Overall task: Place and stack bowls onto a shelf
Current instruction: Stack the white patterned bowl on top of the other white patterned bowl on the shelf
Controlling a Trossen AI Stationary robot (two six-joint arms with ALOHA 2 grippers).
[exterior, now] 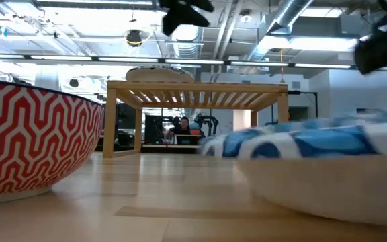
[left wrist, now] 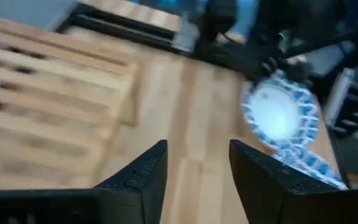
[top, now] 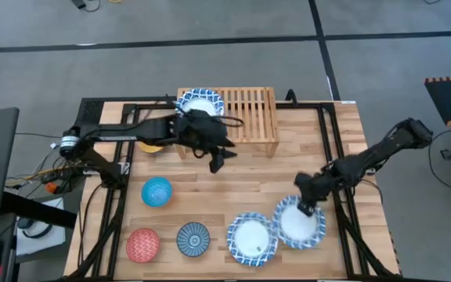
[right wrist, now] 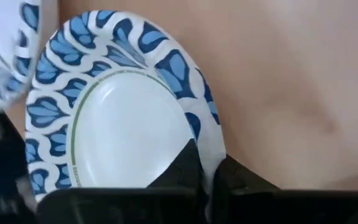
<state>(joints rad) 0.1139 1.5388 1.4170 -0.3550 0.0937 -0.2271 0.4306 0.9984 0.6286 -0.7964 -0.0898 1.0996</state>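
Observation:
The light-wood shelf stands at the table's far side, with a white blue-rimmed bowl on its left end. My left gripper hovers open over bare table just near of the shelf, touching nothing. Two more white blue-rimmed bowls lie near the table's near edge, one beside the other. My right gripper is shut on the right-hand one. The light blue bowl, red bowl and dark blue bowl sit on the table's left part. The yellow bowl is mostly hidden under the left arm. My right gripper pinches the patterned rim of the right-hand white bowl on its far side, one finger inside the bowl and one outside. The fingers come slanting down from above and the far right. Whether the bowl is lifted off the table, I cannot tell.
A black metal frame runs along the table's sides. Cables and gear lie off the left edge. Bare tabletop lies between the shelf and the near bowls. The shelf's slats right of its bowl are bare.

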